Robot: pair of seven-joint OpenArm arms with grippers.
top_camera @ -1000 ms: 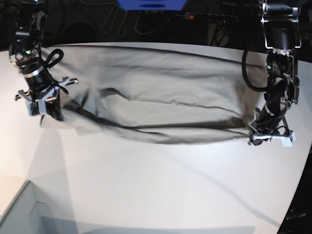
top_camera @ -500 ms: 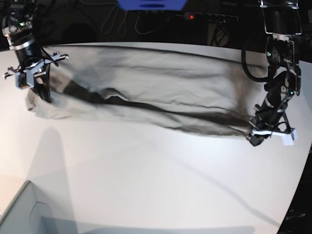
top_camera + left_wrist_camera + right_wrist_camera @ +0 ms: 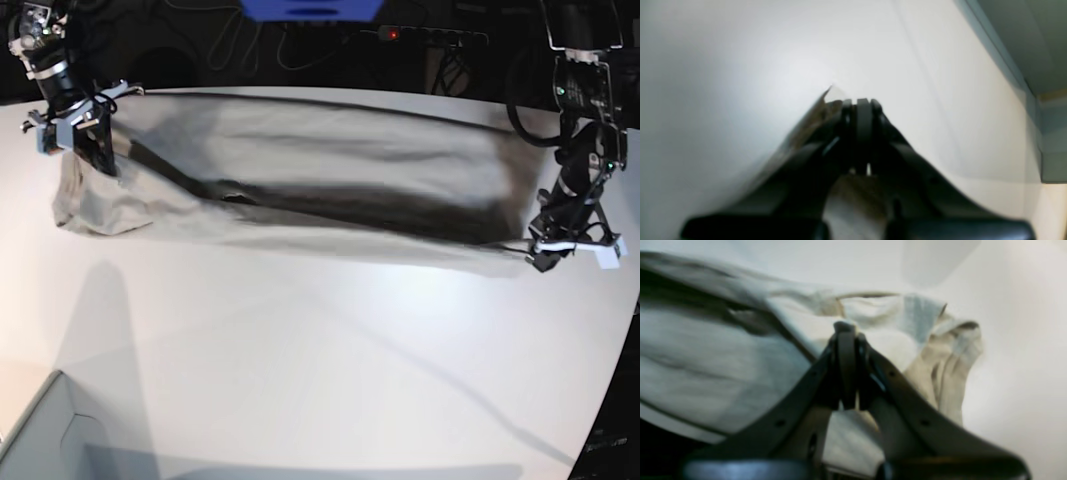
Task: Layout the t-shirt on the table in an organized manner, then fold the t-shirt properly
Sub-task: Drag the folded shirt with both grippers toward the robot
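T-shirt stretched between two tools

T-shirt [image 3: 300, 190] spans the upper half of the base view, pulled long across the white worktop [image 3: 320, 380]. The right tool [image 3: 85, 150], upper left, is clamped on one end; the left tool [image 3: 545, 262], at right, pinches the other.

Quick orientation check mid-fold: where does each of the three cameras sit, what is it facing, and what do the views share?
Base: high over the near table edge, looking down at the stretched t-shirt, both arms in view.
Left wrist: behind the left gripper, shut on a cloth edge, facing bare table.
Right wrist: behind the right gripper, shut on bunched t-shirt.
Shared: base shows both grippers, left gripper, right gripper.
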